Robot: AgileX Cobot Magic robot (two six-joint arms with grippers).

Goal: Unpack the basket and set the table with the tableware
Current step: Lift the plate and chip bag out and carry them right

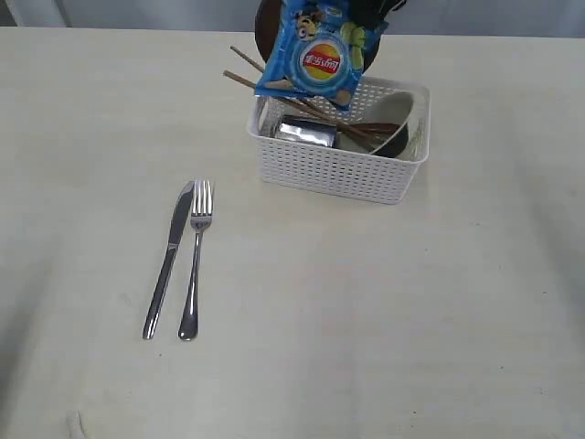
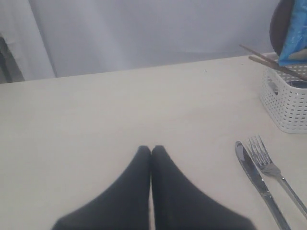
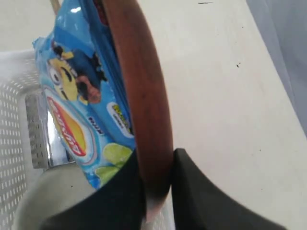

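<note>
- White lattice plastic basket (image 1: 338, 169) on cream table (image 1: 411, 320), with shiny steel cup (image 1: 308, 133), white bowl (image 1: 395, 112) and wooden chopsticks (image 1: 239, 79) inside.
- Above basket: right gripper (image 3: 158, 191) clenched on rim of round dark-brown plate (image 3: 144, 96), blue snack bag (image 1: 315, 57) against it; red-yellow logo, lettering unreadable.
- Well apart from basket: left gripper (image 2: 151, 153) pinched closed, empty; steel knife (image 1: 169, 261) and fork (image 1: 195, 265) side by side.

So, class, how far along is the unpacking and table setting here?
Done: the knife and fork lie side by side on the table. In hand: the right tool grips the brown plate by its rim above the basket, the snack bag against it. Still to do: cup, bowl and chopsticks are in the basket. The left tool is shut, empty.
</note>
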